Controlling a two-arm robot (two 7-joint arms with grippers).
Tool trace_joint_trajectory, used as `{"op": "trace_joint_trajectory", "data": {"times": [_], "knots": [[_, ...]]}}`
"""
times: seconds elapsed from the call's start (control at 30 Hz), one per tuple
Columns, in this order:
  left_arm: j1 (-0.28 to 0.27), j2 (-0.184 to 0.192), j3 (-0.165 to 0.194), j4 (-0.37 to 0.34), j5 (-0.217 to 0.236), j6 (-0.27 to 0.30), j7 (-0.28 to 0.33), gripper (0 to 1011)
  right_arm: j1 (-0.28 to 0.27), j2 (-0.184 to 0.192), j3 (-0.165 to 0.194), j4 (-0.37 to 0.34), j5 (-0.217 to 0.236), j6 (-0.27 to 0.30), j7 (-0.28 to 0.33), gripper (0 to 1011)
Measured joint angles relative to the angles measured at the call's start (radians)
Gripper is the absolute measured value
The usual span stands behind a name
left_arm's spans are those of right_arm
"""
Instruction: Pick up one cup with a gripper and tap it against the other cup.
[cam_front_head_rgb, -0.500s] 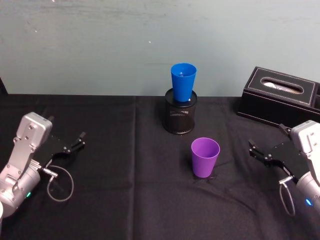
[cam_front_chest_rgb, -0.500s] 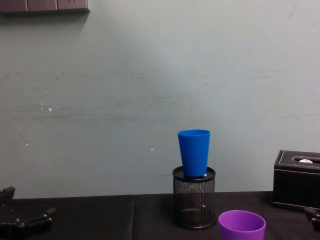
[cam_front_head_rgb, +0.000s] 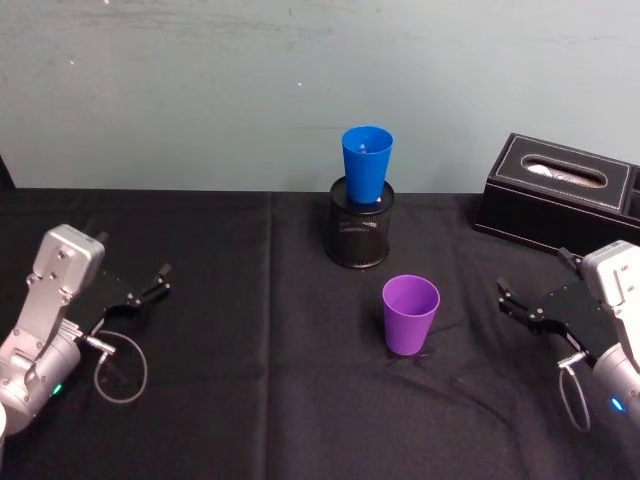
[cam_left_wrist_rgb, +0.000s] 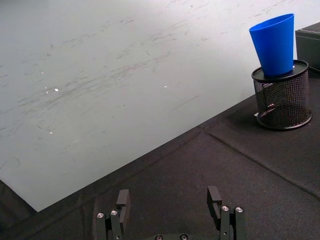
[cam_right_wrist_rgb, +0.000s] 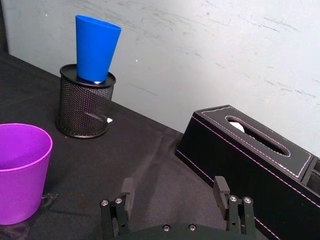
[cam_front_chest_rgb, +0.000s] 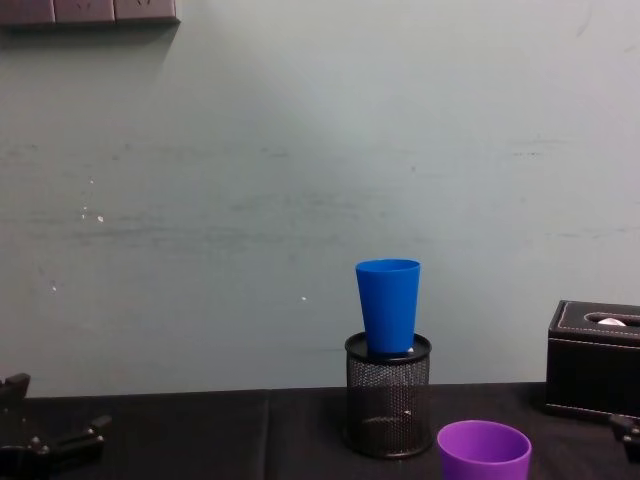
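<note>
The purple cup (cam_front_head_rgb: 410, 315) stands upright on the black tablecloth near the middle, also seen in the right wrist view (cam_right_wrist_rgb: 20, 170) and the chest view (cam_front_chest_rgb: 484, 455). Behind it the blue cup (cam_front_head_rgb: 366, 165) stands upright on top of a black wire-mesh pen holder (cam_front_head_rgb: 360, 228), as the left wrist view (cam_left_wrist_rgb: 274, 45) and the right wrist view (cam_right_wrist_rgb: 96, 47) also show. My left gripper (cam_front_head_rgb: 158, 282) rests at the left of the table, open and holding nothing (cam_left_wrist_rgb: 169, 200). At the right of the table my right gripper (cam_front_head_rgb: 507, 300) (cam_right_wrist_rgb: 174, 187) is open too, apart from the purple cup.
A black tissue box (cam_front_head_rgb: 560, 190) sits at the back right, beyond the right gripper. A pale wall (cam_front_head_rgb: 200, 90) runs right behind the table. A cable loop (cam_front_head_rgb: 120, 365) hangs from the left arm.
</note>
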Motion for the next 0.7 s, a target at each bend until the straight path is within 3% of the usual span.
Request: {"op": "trace_joint_trajectory", "data": {"times": [0.7], "knots": [[0.0,0.0,0.0,0.0,0.0,0.0,0.0,1011,0.0,0.0,0.0,0.0,0.0,0.0,0.0,1000]]}}
